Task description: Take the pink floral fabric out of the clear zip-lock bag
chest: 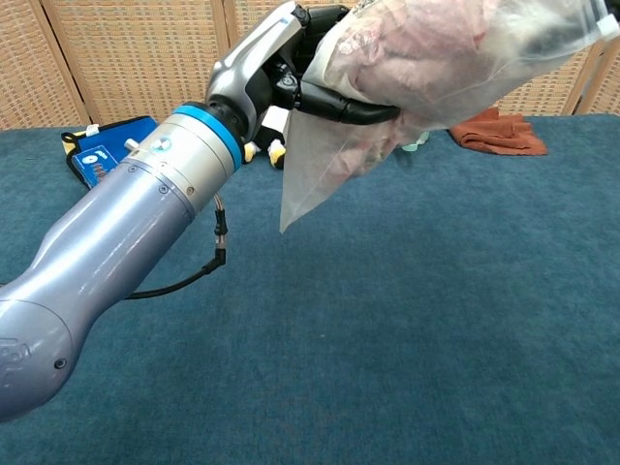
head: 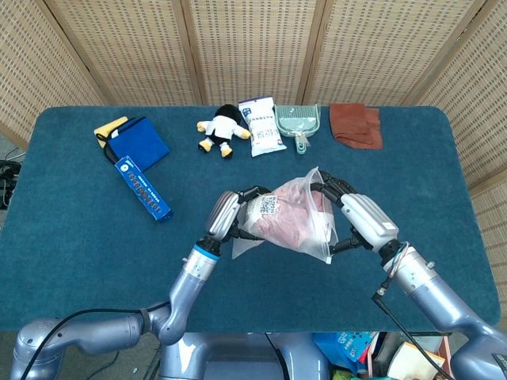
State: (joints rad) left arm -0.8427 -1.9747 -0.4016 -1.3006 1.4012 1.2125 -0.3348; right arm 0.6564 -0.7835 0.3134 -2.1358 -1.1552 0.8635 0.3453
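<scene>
The clear zip-lock bag (head: 319, 234) hangs above the middle of the blue table (head: 79, 253), with the pink floral fabric (head: 287, 222) bunched inside it. My left hand (head: 225, 215) grips the bag's left end, where a white label shows. My right hand (head: 361, 222) is at the bag's right, zip end, with its fingers (head: 326, 188) over the top edge and its thumb under the lower corner. In the chest view the left hand (chest: 263, 60) holds the bag (chest: 315, 170) high, the fabric (chest: 417, 39) fills it, and dark right fingers (chest: 558, 33) show through the plastic.
Along the far edge lie a blue pouch (head: 139, 142), a long blue box (head: 143, 188), a plush doll (head: 220, 128), a white packet (head: 262, 125), a green dustpan (head: 299, 125) and a brown cloth (head: 356, 124). The left forearm (chest: 116, 242) fills the chest view's left.
</scene>
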